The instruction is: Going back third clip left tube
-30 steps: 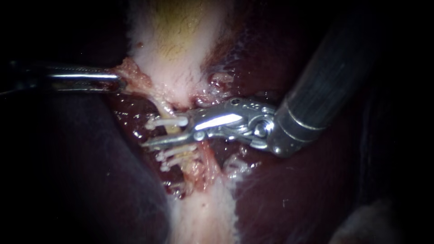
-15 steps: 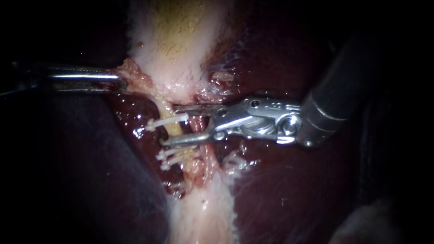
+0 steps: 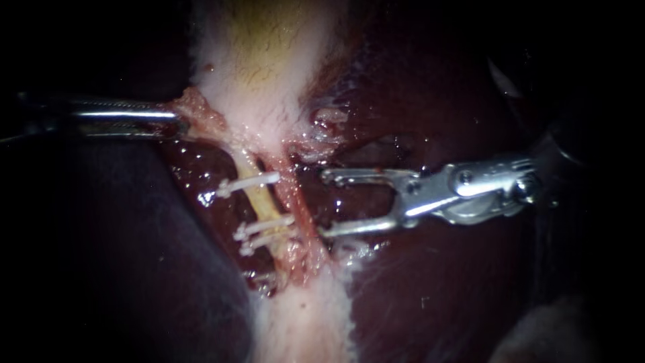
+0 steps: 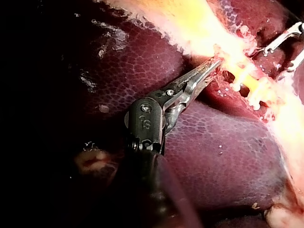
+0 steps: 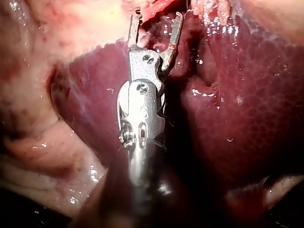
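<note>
Two tubes run down from the pale gallbladder (image 3: 259,74). The yellowish left tube (image 3: 259,195) carries three white clips: one upper clip (image 3: 247,182) and two lower clips (image 3: 263,226) close together. A reddish tube (image 3: 295,202) lies just to its right. My right instrument (image 3: 324,204) holds its jaws open and empty, to the right of both tubes, over the liver (image 3: 430,289). My left instrument (image 3: 176,122) has its jaws shut on tissue at the gallbladder's left edge; in the left wrist view its serrated jaws meet the tissue (image 4: 219,61) there.
Dark red liver surrounds the tubes on both sides. A pale band of tissue (image 3: 302,329) continues below the clips. Raw, wet tissue (image 3: 322,128) sits above the right instrument's upper jaw.
My right instrument has drawn back to the right, off the left tube, leaving the upper white clip on it. Its jaws stand wider apart. The left instrument has not moved.
</note>
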### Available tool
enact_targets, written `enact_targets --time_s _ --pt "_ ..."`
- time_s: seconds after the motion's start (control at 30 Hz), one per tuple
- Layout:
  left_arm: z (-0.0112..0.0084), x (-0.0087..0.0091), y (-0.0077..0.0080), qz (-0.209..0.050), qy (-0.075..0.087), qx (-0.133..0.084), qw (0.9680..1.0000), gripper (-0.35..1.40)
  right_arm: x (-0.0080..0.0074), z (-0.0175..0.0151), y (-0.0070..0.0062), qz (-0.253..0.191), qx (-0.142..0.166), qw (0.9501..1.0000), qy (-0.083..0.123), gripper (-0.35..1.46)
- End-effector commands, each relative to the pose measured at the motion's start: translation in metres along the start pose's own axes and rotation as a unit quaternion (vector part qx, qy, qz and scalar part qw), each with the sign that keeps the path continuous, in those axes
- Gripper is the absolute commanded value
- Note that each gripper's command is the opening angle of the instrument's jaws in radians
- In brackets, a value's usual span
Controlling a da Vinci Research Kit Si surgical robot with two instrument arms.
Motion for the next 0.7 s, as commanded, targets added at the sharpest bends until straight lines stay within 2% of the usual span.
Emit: enact_targets --time_s 0.03,0.3,0.57,0.7 --pt "0.0 0.0 0.0 0.0 0.0 0.0 1.0 -0.35 0.0002 -0.0008 -0.0003 0.0 -0.002 1.0 0.0 0.5" --pt "0.0 0.0 0.0 0.0 0.0 0.0 1.0 -0.35 0.0015 -0.004 -0.0008 -0.007 0.002 1.0 0.0 0.5" --pt "0.0004 -0.0001 -0.0002 0.0 0.0 0.0 1.0 -0.35 0.0014 -0.0048 -0.0009 -0.007 0.005 1.0 0.001 0.5" --pt "0.0013 -0.0004 -0.0005 0.001 0.001 0.002 1.0 -0.35 0.0013 -0.005 -0.0009 -0.007 0.005 1.0 0.001 0.5"
